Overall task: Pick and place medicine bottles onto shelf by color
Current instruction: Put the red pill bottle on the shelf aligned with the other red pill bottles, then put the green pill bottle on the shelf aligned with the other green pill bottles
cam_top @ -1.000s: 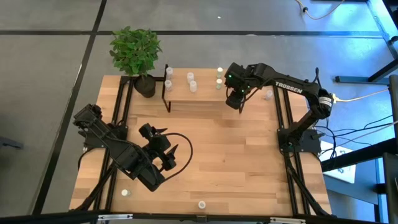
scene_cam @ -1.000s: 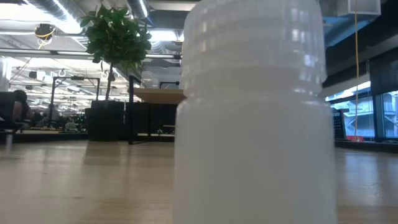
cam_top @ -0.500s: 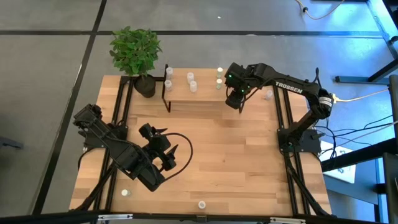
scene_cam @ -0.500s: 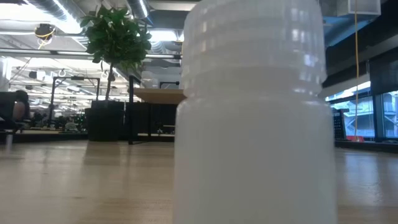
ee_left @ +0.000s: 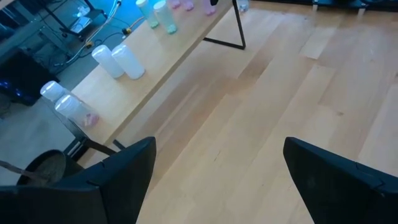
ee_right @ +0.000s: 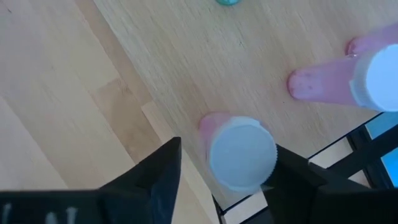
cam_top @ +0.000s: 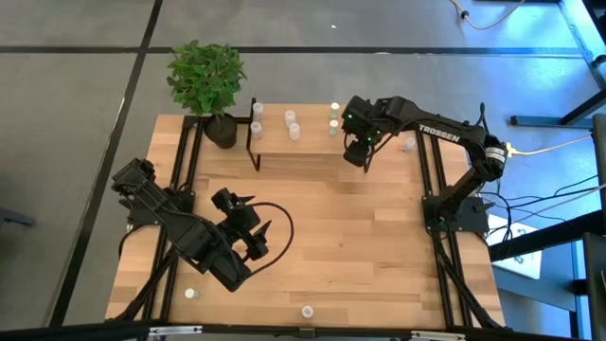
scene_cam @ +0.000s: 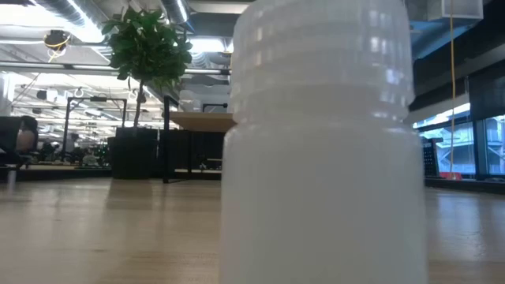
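When viewed from above, mostly bench (cam_top: 350, 237), with shelf (cam_top: 312, 142) along the far edge and potted plant (cam_top: 205, 80) at its left end. Parked over the near-left of the bench: left gripper (cam_top: 254, 232), jaws spread wide, holding nothing, well clear of the shelf, probably to leave the other arm room. Reaching over the shelf's right end: right gripper (cam_top: 357, 150), pointed straight down. Between its jaws: pink bottle (ee_right: 242, 152), upright on the shelf board near the edge; jaws spread either side of it, bare wood showing between one jaw and the bottle, so straddling rather than pinching. Near it, a second pink bottle (ee_right: 379, 78), which fits grouping by colour. Further along the shelf: green bottles (cam_top: 333, 118), then white bottles (cam_top: 292, 123). Not yet shelved: loose bottle (cam_top: 307, 311) at the near edge, right against the low camera, another (cam_top: 191, 294) at near-left, and one (cam_top: 409, 144) on the bench right of the shelf.
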Robot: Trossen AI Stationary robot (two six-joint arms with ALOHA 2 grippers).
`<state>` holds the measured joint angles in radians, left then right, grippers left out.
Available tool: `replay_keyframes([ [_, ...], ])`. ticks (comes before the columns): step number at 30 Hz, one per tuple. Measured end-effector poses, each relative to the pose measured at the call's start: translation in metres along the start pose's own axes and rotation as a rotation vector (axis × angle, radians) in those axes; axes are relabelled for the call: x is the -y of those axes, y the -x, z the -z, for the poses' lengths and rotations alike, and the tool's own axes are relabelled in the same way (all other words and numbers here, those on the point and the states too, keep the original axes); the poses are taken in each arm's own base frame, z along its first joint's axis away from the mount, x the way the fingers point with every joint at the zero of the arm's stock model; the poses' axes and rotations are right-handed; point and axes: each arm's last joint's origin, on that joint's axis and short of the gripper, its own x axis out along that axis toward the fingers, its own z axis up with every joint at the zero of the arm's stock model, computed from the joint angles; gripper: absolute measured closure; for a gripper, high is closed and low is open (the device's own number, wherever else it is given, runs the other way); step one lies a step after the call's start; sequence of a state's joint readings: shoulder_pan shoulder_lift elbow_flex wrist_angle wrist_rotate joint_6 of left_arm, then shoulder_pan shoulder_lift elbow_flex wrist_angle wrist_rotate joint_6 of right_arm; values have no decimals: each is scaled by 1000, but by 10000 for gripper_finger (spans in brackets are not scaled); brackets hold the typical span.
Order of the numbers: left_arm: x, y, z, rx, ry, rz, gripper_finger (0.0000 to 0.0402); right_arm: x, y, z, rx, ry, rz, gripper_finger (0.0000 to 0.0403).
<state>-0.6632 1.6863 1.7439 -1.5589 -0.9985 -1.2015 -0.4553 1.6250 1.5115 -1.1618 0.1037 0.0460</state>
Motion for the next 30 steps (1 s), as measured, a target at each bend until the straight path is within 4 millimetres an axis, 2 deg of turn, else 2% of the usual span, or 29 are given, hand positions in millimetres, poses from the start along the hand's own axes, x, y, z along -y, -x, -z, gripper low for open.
replay_keyframes([
  [7,0,0,0,-1,0,1,54,0,0,0,1,26,3,187],
  [13,0,0,0,-3,1,1,54,2,0,0,4,25,66,186],
  [22,0,0,0,-19,1,8,54,2,1,0,4,26,70,186],
  [30,0,0,0,-19,1,8,54,4,19,-3,11,-1,68,186],
])
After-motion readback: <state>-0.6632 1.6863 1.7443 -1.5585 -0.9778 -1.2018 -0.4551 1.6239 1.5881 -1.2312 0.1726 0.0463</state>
